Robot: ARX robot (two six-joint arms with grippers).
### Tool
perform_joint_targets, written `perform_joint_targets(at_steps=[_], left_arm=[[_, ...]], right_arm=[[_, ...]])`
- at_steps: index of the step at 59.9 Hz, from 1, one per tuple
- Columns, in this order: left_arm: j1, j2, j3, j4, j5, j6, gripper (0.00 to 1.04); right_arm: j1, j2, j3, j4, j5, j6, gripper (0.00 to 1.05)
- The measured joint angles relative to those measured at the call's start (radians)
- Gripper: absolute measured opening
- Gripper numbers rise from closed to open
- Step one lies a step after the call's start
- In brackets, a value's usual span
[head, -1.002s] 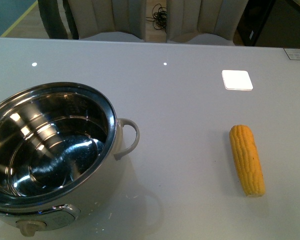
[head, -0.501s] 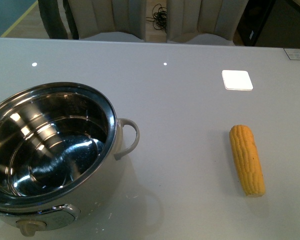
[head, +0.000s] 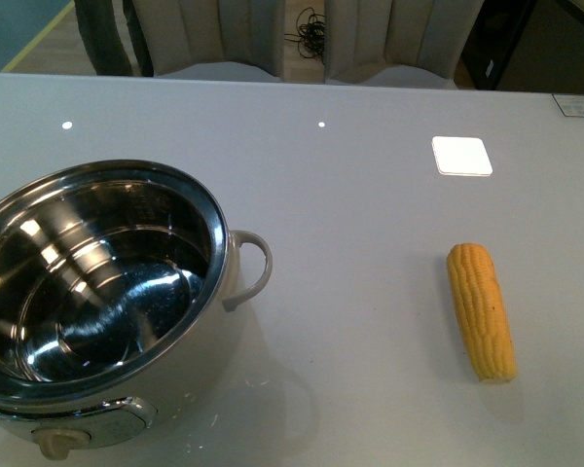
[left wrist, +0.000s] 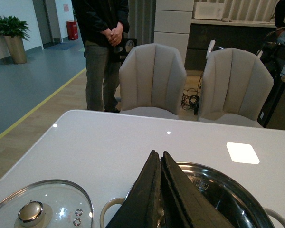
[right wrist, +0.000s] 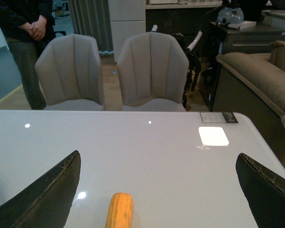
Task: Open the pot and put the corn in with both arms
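The cream-white pot (head: 204, 321) stands open at the front left of the table, its shiny steel inside empty. Its glass lid (left wrist: 38, 209) lies on the table beside it in the left wrist view. The yellow corn (head: 481, 309) lies on the table at the right, apart from the pot. Neither arm shows in the front view. My left gripper (left wrist: 157, 154) is shut and empty above the pot's rim (left wrist: 218, 178). My right gripper (right wrist: 157, 164) is wide open, with the corn (right wrist: 119, 210) on the table well below its fingers (right wrist: 47, 194).
A bright white square of reflected light (head: 461, 156) lies on the table at the back right. Two beige chairs (left wrist: 152, 80) stand behind the table, and a person (left wrist: 102, 42) stands behind them at the left. A sofa (right wrist: 261, 80) is off to the right.
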Motion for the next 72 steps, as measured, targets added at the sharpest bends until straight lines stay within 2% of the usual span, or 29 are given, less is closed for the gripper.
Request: perform_joint_targets(at_steps=[3,7,24,30,38,43,46,50,60,72], left_arm=[[0.000,0.000,0.000,0.000,0.000,0.001,0.12],[0.000,0.000,0.000,0.000,0.000,0.001,0.28],[0.000,0.000,0.000,0.000,0.000,0.001,0.78],[0.000,0.000,0.000,0.000,0.000,0.001,0.99],[0.000,0.000,0.000,0.000,0.000,0.003,0.98],[0.000,0.000,0.000,-0.001,-0.001,0.003,0.98],[0.000,-0.001,0.000,-0.001,0.001,0.003,0.98],[0.000,-0.001,0.000,-0.001,0.000,0.003,0.98],[0.000,-0.001,0.000,-0.001,0.000,0.003,0.98],[0.000,-0.001,0.000,-0.001,0.000,0.003,0.98]], right_arm=[[0.000,0.000,0.000,0.000,0.000,0.000,0.96],[0.000,0.000,0.000,0.000,0.000,0.000,0.96],[0.000,0.000,0.000,0.000,0.000,0.000,0.96],[0.000,0.000,0.000,0.000,0.000,0.000,0.96],[0.000,0.000,0.000,0.000,0.000,0.000,0.96],[0.027,0.142,0.097,-0.251,0.086,0.077,0.96],[0.037,0.243,0.134,-0.354,0.086,0.115,0.96],[0.058,0.328,0.137,-0.364,0.087,0.146,0.96],[0.120,0.572,0.148,-0.177,0.085,0.183,0.96],[0.174,1.081,0.217,0.198,0.081,0.179,0.96]])
